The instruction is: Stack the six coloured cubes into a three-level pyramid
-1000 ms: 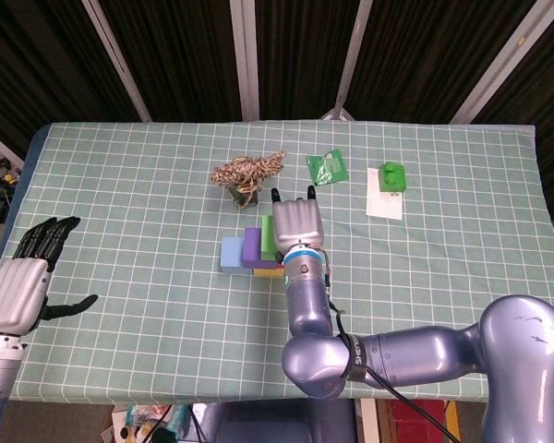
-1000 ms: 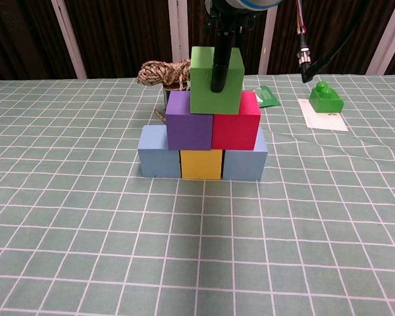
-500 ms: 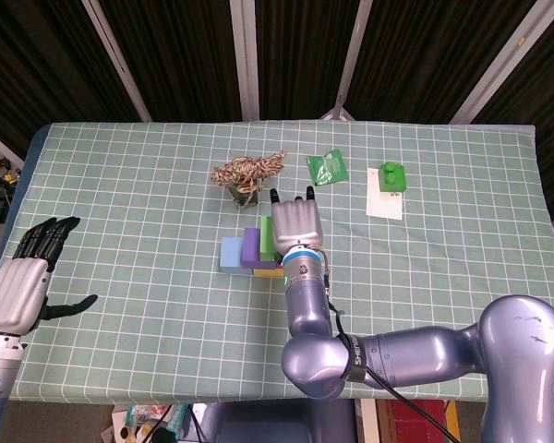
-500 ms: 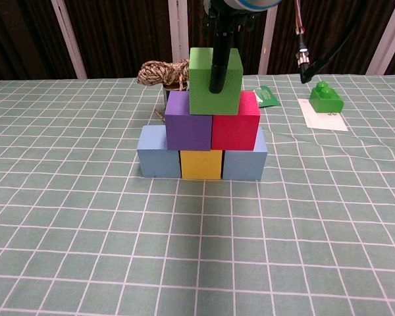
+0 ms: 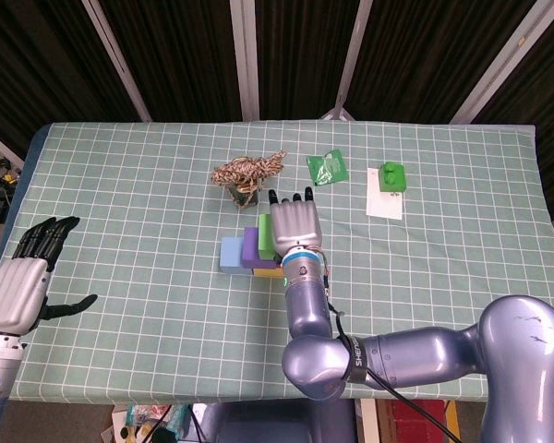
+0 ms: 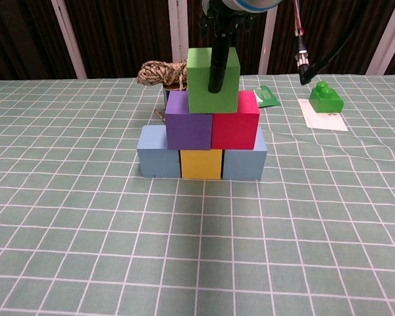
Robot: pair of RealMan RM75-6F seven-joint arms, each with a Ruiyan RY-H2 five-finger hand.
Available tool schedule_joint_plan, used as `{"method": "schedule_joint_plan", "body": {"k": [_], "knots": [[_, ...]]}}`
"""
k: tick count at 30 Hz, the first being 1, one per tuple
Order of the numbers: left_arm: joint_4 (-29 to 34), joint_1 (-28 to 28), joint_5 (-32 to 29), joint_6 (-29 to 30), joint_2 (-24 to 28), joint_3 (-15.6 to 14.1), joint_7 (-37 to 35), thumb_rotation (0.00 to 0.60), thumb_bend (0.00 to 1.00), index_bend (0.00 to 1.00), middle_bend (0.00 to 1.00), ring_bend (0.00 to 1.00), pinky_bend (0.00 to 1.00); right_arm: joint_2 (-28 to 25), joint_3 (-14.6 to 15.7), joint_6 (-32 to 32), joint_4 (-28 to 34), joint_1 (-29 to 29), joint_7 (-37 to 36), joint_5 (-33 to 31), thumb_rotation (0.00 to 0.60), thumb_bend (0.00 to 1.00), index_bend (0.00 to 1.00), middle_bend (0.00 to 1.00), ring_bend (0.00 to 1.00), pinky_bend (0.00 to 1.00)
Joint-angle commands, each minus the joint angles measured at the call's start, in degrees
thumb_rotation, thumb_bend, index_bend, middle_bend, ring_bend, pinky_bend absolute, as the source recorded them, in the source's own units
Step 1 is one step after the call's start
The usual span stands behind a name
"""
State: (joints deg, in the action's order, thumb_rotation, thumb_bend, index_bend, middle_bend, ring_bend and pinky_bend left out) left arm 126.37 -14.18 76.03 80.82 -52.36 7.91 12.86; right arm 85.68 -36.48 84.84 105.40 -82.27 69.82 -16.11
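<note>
In the head view, your right hand (image 5: 294, 224) sat directly over the cube stack, knuckles up and fingertips pointing toward the far edge, hiding most of the blocks beneath it. To its left showed slivers of the green foam cube (image 5: 265, 233), the purple foam cube (image 5: 251, 247) and a light blue foam cube (image 5: 231, 254). Your left hand (image 5: 25, 280) rested well apart near the left table edge, fingers spread and holding nothing. Beyond the stack lay a tangle of brown twine (image 5: 246, 172), a green packet (image 5: 327, 167) and a green toy brick (image 5: 391, 175) on a white card (image 5: 384, 201).

In the chest view, three cubes formed the bottom row: light blue, a yellow foam cube (image 6: 201, 164), and another light blue cube (image 6: 245, 162). The purple cube and a red foam cube (image 6: 236, 123) sat on them, touching. The green cube rested on top, slightly skewed, with one dark finger (image 6: 216, 68) of your right hand pressed down its front face, gripping it.
</note>
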Motion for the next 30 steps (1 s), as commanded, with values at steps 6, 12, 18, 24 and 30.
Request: {"method": "schedule_joint_plan", "body": {"k": [6, 12, 18, 24, 30], "knots": [[0.05, -0.01, 0.09, -0.03, -0.01, -0.06, 0.13, 0.600, 0.15, 0.00, 0.06, 0.00, 0.00, -0.28, 0.07, -0.13, 0.96, 0.19, -0.24, 0.43, 0.600, 0.18, 0.00, 0.06, 0.05, 0.00], [0.01, 0.02, 0.11, 0.09, 0.00, -0.03, 0.19, 0.600, 0.15, 0.00, 0.06, 0.00, 0.00, -0.97, -0.16, 0.11, 3.09, 0.30, -0.30, 0.39, 0.600, 0.18, 0.00, 0.00, 0.00, 0.00], [-0.11, 0.08, -0.06, 0.30, 0.11, 0.09, 0.28, 0.600, 0.15, 0.00, 0.06, 0.00, 0.00, -3.29, -1.14, 1.34, 7.08, 0.71, 0.22, -0.89, 0.600, 0.18, 0.00, 0.00, 0.00, 0.00], [-0.16, 0.16, -0.11, 0.46, 0.11, 0.04, 0.68, 0.600, 0.15, 0.00, 0.06, 0.00, 0.00, -8.25, -1.39, 3.49, 13.30, 3.04, 0.23, -0.71, 0.600, 0.18, 0.00, 0.00, 0.00, 0.00], [-0.65, 0.29, 0.03, 0.98, -0.37, 0.02, 1.36, 0.600, 0.15, 0.00, 0.06, 0.00, 0.00, -16.55, 1.55, 4.83, 20.54, 10.11, -2.29, 3.98, 0.600, 0.18, 0.00, 0.00, 0.00, 0.00]]}}
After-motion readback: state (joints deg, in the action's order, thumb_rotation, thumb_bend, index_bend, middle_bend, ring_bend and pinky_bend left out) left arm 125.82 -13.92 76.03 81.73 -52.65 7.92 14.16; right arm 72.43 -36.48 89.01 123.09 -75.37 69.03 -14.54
